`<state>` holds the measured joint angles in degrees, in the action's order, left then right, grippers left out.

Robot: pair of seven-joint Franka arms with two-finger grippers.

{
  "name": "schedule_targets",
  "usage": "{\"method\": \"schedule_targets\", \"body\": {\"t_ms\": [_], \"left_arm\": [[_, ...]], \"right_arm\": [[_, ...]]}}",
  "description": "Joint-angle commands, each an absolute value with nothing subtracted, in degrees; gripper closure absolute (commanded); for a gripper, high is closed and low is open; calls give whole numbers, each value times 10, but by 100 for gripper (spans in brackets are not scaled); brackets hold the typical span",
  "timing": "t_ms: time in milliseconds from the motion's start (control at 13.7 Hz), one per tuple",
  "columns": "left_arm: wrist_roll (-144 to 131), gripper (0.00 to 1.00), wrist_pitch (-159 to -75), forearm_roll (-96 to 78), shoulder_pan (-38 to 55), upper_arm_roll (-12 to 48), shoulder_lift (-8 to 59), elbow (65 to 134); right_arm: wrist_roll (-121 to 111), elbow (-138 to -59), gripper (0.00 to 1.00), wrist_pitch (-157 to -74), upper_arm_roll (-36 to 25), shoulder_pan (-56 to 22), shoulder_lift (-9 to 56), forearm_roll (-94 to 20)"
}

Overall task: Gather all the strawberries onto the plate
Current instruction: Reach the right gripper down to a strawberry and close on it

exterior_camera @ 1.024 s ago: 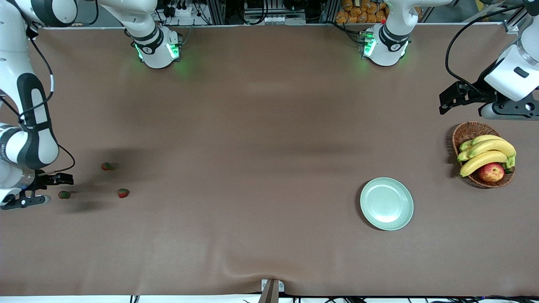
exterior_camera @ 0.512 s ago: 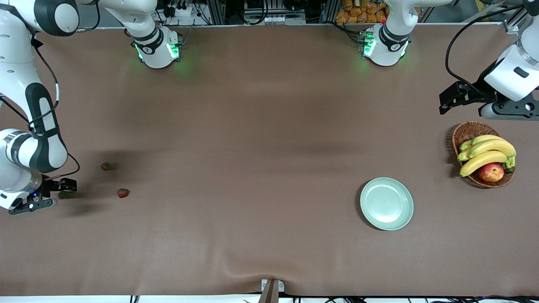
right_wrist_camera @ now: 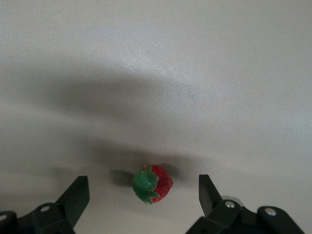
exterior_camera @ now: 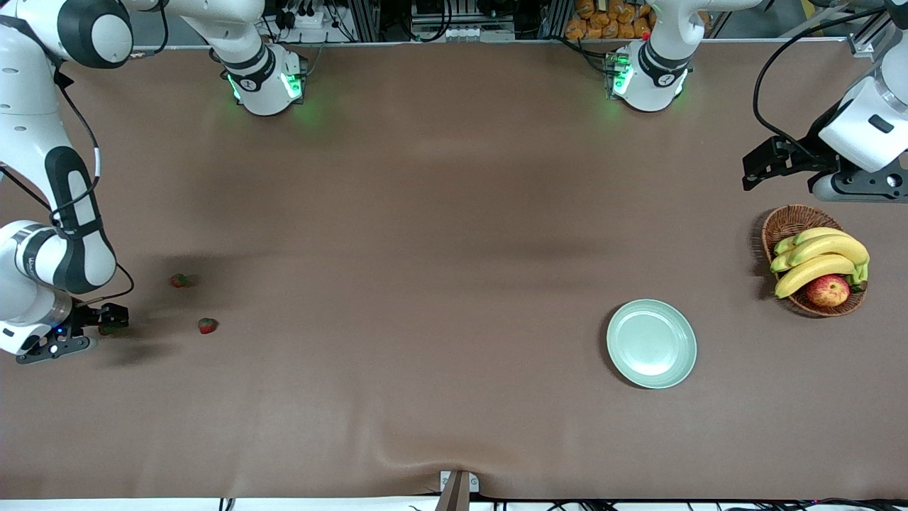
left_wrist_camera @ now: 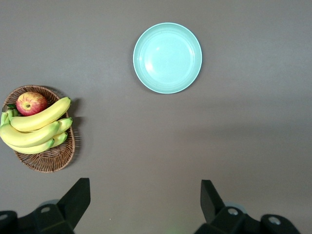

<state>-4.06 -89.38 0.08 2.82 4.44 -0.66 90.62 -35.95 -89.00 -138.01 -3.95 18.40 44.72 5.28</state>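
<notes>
Two strawberries lie on the brown table toward the right arm's end, one (exterior_camera: 180, 280) farther from the front camera than the other (exterior_camera: 207, 326). The third strawberry (right_wrist_camera: 153, 183) lies on the table between my right gripper's open fingers; in the front view the gripper (exterior_camera: 108, 316) covers nearly all of it. The pale green plate (exterior_camera: 651, 343) sits empty toward the left arm's end and shows in the left wrist view (left_wrist_camera: 167, 57). My left gripper (exterior_camera: 756, 169) waits open and empty, high over the table near the basket; its own view shows it too (left_wrist_camera: 145, 200).
A wicker basket (exterior_camera: 789, 219) with bananas (exterior_camera: 816, 262) and a red-yellow apple (exterior_camera: 828, 290) stands beside the plate at the left arm's end. It also shows in the left wrist view (left_wrist_camera: 53, 161).
My right gripper has come down over the third strawberry, which now lies between its open fingers and is mostly covered in the front view. The left arm barely shifted.
</notes>
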Motion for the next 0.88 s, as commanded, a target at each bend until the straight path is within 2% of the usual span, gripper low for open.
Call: {"method": "schedule_targets", "body": {"t_ms": [0, 292, 366, 585, 731, 804], "left_arm": [[-37, 0, -885, 1, 26, 46, -4, 899], [-39, 0, -888, 2, 27, 45, -2, 898], [-39, 0, -889, 1, 27, 45, 0, 898], [-41, 0, -889, 3, 29, 45, 1, 888], [-43, 0, -889, 22, 33, 46, 8, 882], [-45, 0, -889, 38, 36, 48, 8, 881]], "right_arm": [[-410, -876, 0, -1426, -28, 202, 470, 61], [-406, -877, 0, -1424, -28, 207, 475, 58], [-406, -876, 3, -1421, -28, 207, 475, 56], [-407, -877, 30, -1419, -28, 207, 475, 58], [-407, -877, 41, -1419, -28, 209, 475, 57], [-408, -877, 43, -1419, -28, 208, 475, 58]]}}
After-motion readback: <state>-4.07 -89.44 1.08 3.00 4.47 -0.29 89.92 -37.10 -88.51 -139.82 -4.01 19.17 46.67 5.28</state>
